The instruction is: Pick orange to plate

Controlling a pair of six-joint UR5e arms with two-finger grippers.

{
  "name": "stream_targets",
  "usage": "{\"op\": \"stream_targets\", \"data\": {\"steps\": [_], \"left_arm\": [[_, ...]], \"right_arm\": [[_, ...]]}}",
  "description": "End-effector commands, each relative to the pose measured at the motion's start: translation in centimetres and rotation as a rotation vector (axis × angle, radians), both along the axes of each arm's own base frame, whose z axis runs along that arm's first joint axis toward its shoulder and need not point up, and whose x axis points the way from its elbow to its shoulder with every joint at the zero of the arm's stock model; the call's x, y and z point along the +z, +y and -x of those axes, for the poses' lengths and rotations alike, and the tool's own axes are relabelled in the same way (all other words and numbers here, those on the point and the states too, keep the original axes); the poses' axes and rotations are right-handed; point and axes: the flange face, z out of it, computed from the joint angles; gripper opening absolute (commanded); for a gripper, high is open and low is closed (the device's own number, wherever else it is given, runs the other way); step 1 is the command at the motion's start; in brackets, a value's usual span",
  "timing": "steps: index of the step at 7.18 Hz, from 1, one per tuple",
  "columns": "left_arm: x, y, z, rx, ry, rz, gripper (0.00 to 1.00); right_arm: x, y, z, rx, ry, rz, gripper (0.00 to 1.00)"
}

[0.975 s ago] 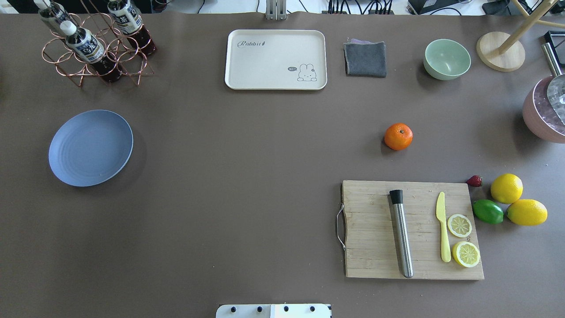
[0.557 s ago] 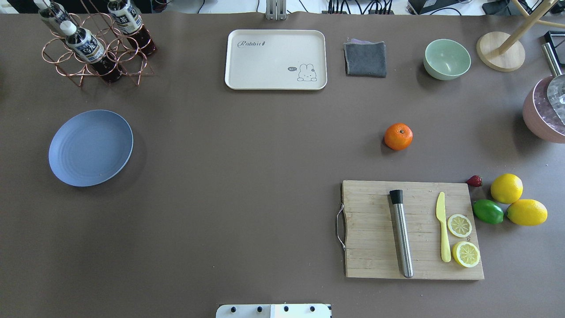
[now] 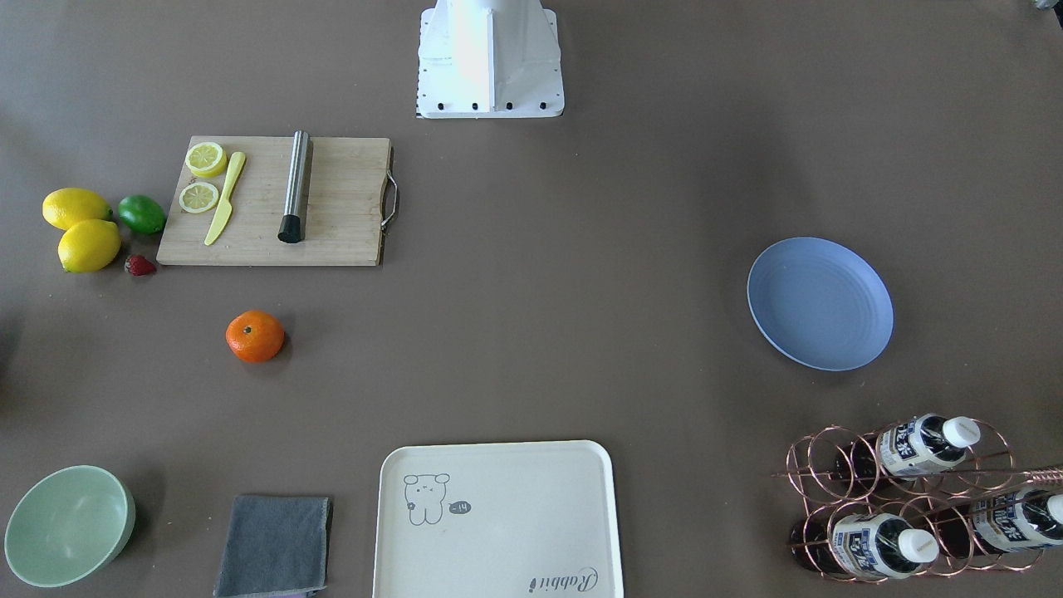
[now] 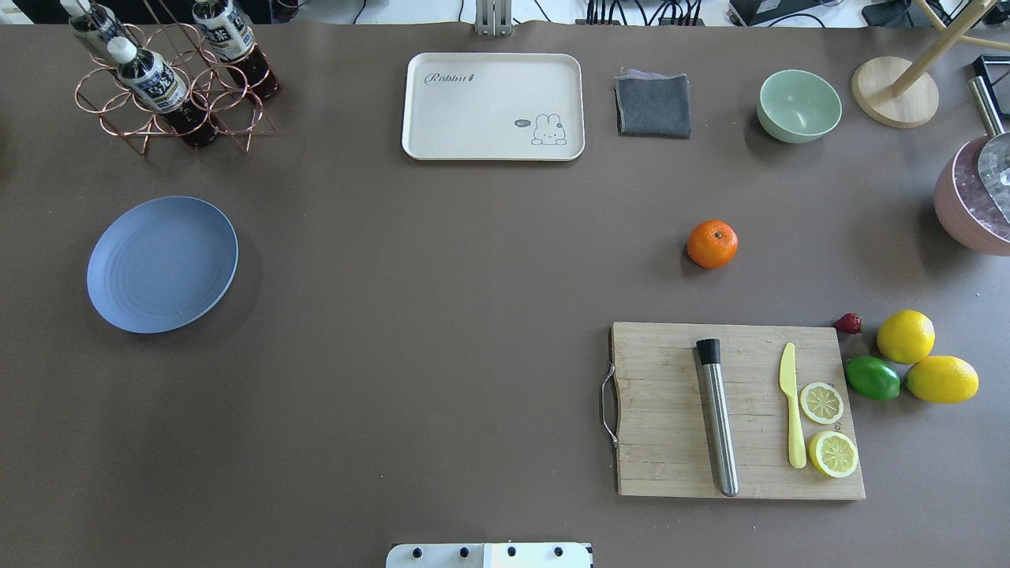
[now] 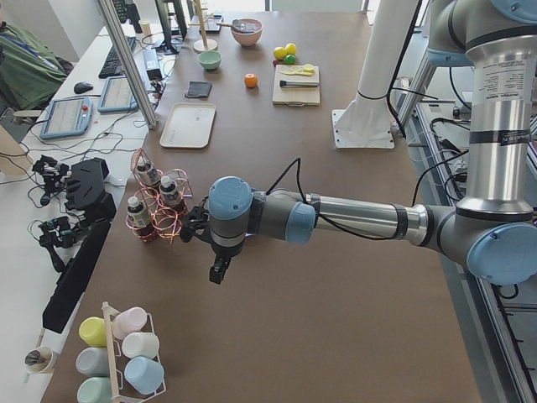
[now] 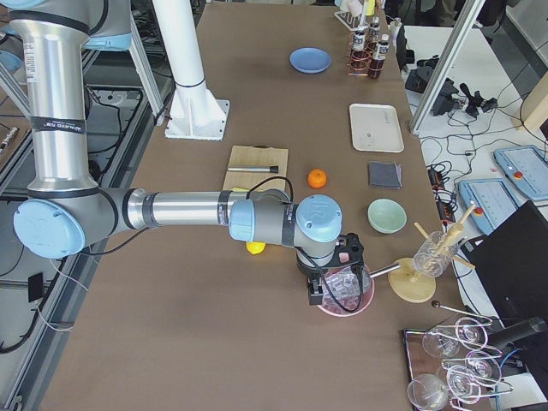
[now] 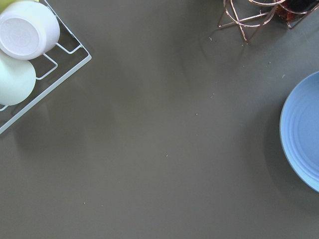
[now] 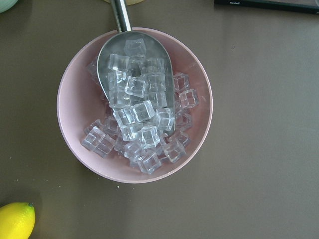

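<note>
Sitting on the desk (image 4: 442, 315) just beyond the cutting board (image 4: 663, 410), the orange (image 4: 712, 244) hasn't moved in the last second. The plate (image 4: 162, 264) is bare and well apart from it. The left hand (image 5: 219, 270) hangs near the plate and the right hand (image 6: 315, 294) hangs over the ice bowl (image 8: 67, 99). Cannot tell if either hand is open or closed. Nothing has changed, so the pick likely hasn't started.

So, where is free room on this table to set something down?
The bare stretch between the round periwinkle-blue plate, the cream rectangular tray and the wooden cutting board. Crowded beside the board: yellow lemons, green lime.
</note>
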Motion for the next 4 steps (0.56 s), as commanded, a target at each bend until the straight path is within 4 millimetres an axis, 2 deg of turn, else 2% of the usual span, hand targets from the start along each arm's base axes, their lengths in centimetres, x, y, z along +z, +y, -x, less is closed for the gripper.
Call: {"op": "stream_targets", "data": {"steps": [1, 3, 4], "left_arm": [[-0.6, 0.2, 0.9, -0.015, 0.007, -0.020, 0.98], [0.2, 0.9, 1.2, -0.018, 0.007, -0.013, 0.98], [0.1, 0.8, 1.1, -0.024, 0.007, -0.035, 0.98]], "right_arm": [[-0.1, 0.1, 0.0, 0.001, 0.000, -0.001, 1.00], [-0.7, -0.3, 0.0, 0.002, 0.001, -0.012, 1.00], [-2.2, -0.9, 0.2, 0.029, 0.001, -0.010, 1.00]]}}
